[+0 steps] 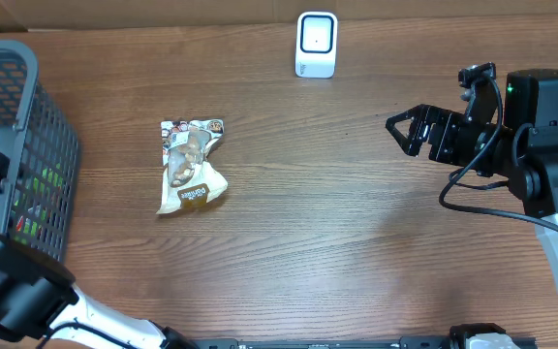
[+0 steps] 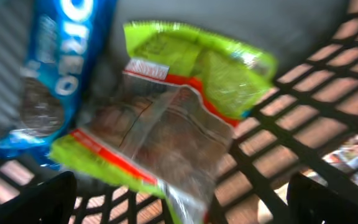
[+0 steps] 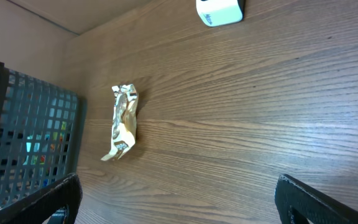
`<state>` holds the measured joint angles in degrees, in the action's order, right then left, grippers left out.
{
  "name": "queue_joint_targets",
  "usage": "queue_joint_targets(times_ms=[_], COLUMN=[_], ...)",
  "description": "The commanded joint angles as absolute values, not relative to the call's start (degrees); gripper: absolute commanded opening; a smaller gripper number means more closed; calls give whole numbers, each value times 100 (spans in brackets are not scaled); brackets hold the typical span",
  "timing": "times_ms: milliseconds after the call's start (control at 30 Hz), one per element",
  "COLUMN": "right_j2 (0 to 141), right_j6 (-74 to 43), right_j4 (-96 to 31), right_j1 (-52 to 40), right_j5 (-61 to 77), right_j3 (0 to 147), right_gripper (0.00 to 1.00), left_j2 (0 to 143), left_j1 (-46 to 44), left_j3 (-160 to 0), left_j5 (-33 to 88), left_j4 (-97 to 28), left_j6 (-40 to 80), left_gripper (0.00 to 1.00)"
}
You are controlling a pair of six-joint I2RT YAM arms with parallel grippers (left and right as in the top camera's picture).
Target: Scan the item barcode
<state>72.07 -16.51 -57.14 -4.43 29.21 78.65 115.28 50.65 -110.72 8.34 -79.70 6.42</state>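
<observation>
Green snack packet (image 2: pixel 179 106), loose in basket (image 1: pixel 29 136) beside Oreo pack (image 2: pixel 58 71), likely not yet scanned; left gripper (image 2: pixel 182 202) wide above; right gripper (image 3: pixel 179 202) wide.

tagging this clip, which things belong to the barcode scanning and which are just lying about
For the job: white scanner; snack packet on the table.
Also for the job, it seems: basket; blue cookie pack and green packet inside it.

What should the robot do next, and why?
Probably lower the left gripper in the basket and close it on a packet: its jaws are open, the green packet lies free beneath it, and the snack bag waits on the table, away from the scanner.
</observation>
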Motion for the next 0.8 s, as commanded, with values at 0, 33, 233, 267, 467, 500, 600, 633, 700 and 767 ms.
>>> queue_joint_targets(times_ms=[0, 33, 233, 267, 467, 500, 600, 633, 700, 767], right_j2=[7192, 7192, 7192, 7192, 7192, 7192, 7192, 7192, 7192, 7192], right_j6=[-1632, -1632, -1632, -1632, -1632, -1629, -1629, -1629, -1629, -1632], right_j4=[-5723, -5719, -5710, -5710, -5717, -5717, -5714, -5714, -5714, -5717], right_j1=[-410, -410, -410, -410, -410, -410, -410, -410, -410, -410], right_j5=[2965, 2965, 2965, 2963, 2965, 2963, 2963, 2963, 2963, 2965], right_j3=[8012, 8012, 8012, 8012, 8012, 8012, 8012, 8012, 8012, 8012], right_gripper=[100, 100, 100, 100, 100, 100, 100, 100, 100, 100], left_j2=[11771, 11799, 11852, 11852, 11852, 11852, 11841, 11839, 11834, 11826], left_j1=[5024, 5024, 5022, 5022, 5022, 5022, 5022, 5024, 5024, 5024], left_j3=[-10606, -10451, -9450, -9295, -8495, -8455, -8488, -8552, -8809, -9273], left_j5=[854, 858, 840, 845, 845, 858, 915, 1020, 1181, 1234], left_j4=[-7723, -7581, -6569, -6407, -5612, -5568, -5572, -5625, -5835, -6191], left_j6=[770, 777, 777, 779, 843, 858, 993, 989, 987, 980], left_gripper=[100, 100, 100, 99, 66, 43, 4, 4, 4, 4])
